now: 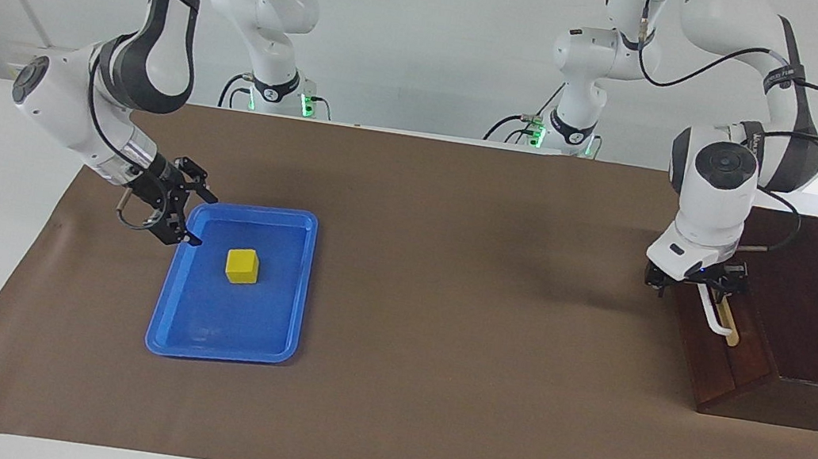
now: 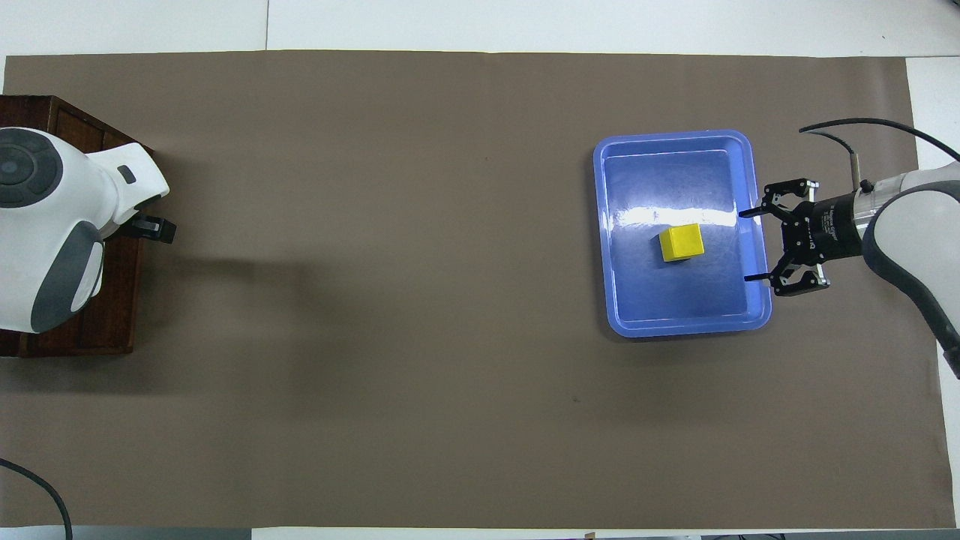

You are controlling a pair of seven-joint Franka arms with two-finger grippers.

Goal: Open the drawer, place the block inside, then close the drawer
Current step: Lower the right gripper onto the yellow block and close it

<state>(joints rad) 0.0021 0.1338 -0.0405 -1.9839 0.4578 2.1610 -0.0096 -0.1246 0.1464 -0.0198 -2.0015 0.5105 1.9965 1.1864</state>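
The yellow block lies in the blue tray toward the right arm's end of the table; it also shows in the overhead view. My right gripper is open and well above the tray's rim, beside the block and apart from it. The dark wooden drawer box stands at the left arm's end. My left gripper is down at the drawer front's white bar handle, at the end of it nearer the robots. It does not hold the handle. The drawer looks shut or barely open.
A brown mat covers the table. In the overhead view the left arm's wrist hides most of the box and the handle. The tray rim encloses the block.
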